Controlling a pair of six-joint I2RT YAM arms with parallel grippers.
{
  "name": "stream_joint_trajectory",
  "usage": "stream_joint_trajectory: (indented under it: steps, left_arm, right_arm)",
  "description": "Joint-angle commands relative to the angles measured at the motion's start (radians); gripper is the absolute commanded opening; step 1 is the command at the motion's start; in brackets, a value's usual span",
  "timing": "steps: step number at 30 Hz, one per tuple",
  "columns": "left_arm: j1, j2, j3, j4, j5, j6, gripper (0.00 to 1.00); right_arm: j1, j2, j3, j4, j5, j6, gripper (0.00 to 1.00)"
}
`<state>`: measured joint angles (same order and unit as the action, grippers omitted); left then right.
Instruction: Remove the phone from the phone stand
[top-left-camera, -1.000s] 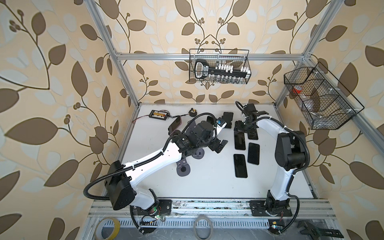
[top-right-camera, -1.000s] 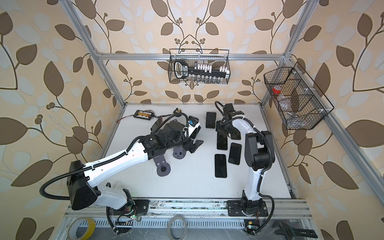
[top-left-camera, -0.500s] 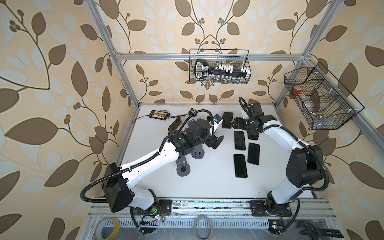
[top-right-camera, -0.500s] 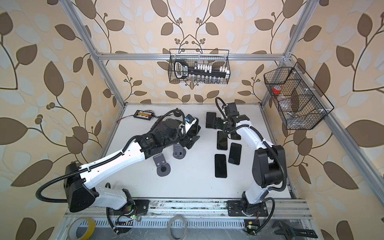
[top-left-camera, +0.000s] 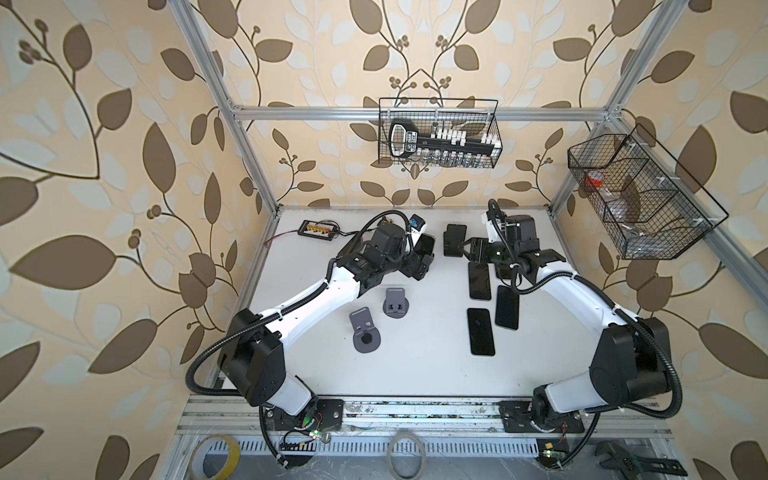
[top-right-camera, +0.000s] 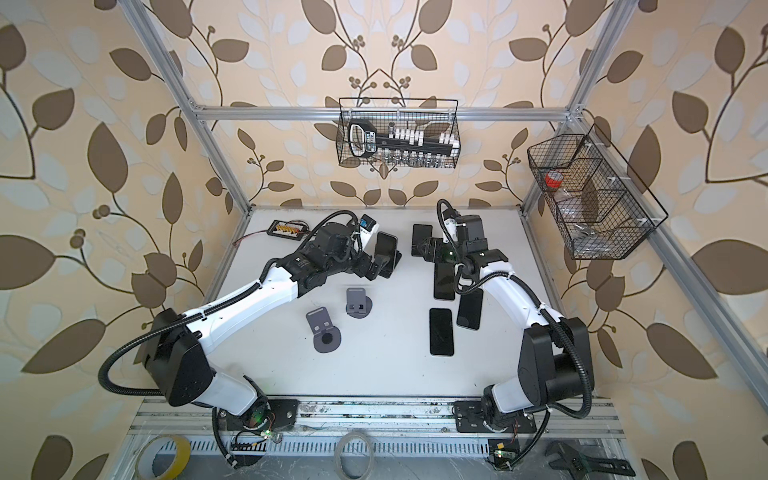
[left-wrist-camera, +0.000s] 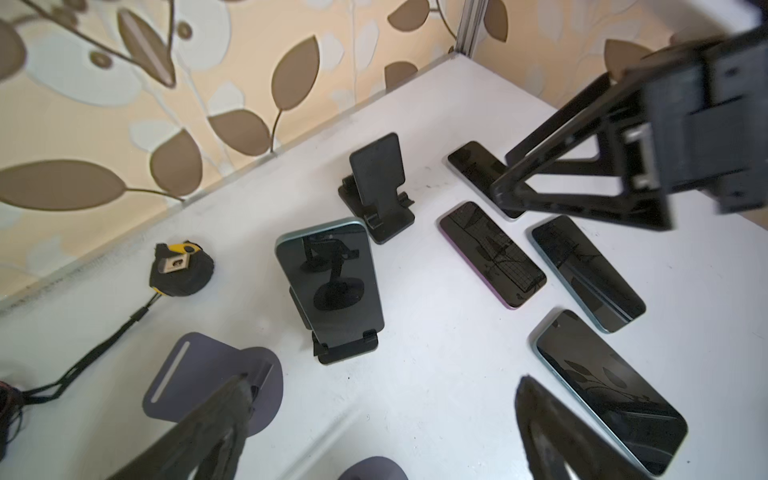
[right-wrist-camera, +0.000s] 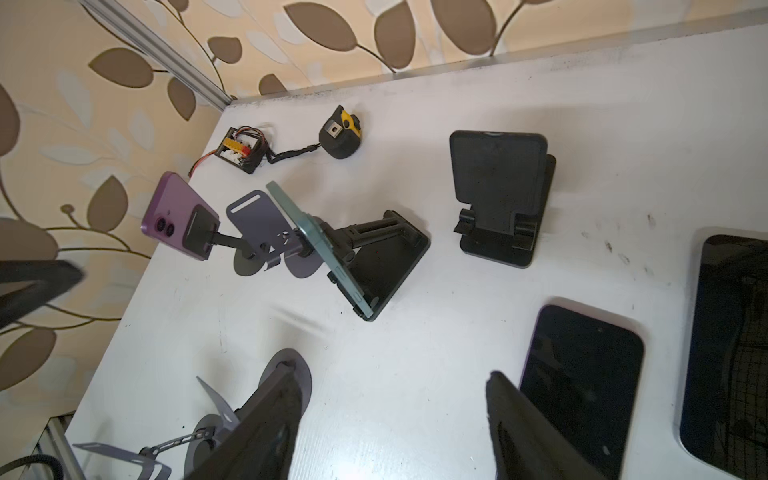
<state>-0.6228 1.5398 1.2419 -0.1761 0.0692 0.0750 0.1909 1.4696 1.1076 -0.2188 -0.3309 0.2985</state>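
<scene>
Both top views hang high over the front edge, tilted down toward the back wall (top-left-camera: 332, 166); far enough off to catch the whole table (top-left-camera: 415, 374) and the back basket (top-left-camera: 438, 133); nearly identical shots, just shifted sideways a bit; left wrist cam sits low and close over the table, looking at the screen of the propped phone (left-wrist-camera: 330, 278); right wrist cam is just as close but sees that phone edge-on, from the side; both wrist views share the spare black stand (left-wrist-camera: 378, 183) and the tape measure (left-wrist-camera: 181, 268).
</scene>
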Motion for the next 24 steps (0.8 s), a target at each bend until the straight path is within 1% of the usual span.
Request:
stream_joint_trajectory:
  steps: [1,6,12,18,24]
  left_arm:
    - [0.026,0.022,0.054,0.056,0.056,-0.049,0.99]
    - [0.028,0.094,0.071,0.1,0.023,-0.072,0.99]
    - [0.034,0.188,0.135,0.11,0.064,-0.066,0.99]
    - [0.049,0.228,0.149,0.139,0.061,-0.071,0.99]
    - [0.063,0.271,0.164,0.159,0.061,-0.075,0.99]
  right_arm:
    - [0.007,-0.035,-0.021,0.064,-0.015,0.021,0.72]
    - [0.007,-0.07,-0.051,0.098,-0.01,0.032,0.72]
    - [0.008,-0.079,-0.047,0.106,-0.042,0.037,0.72]
    - [0.007,-0.095,-0.081,0.135,-0.042,0.05,0.72]
    - [0.009,-0.103,-0.132,0.206,-0.066,0.097,0.72]
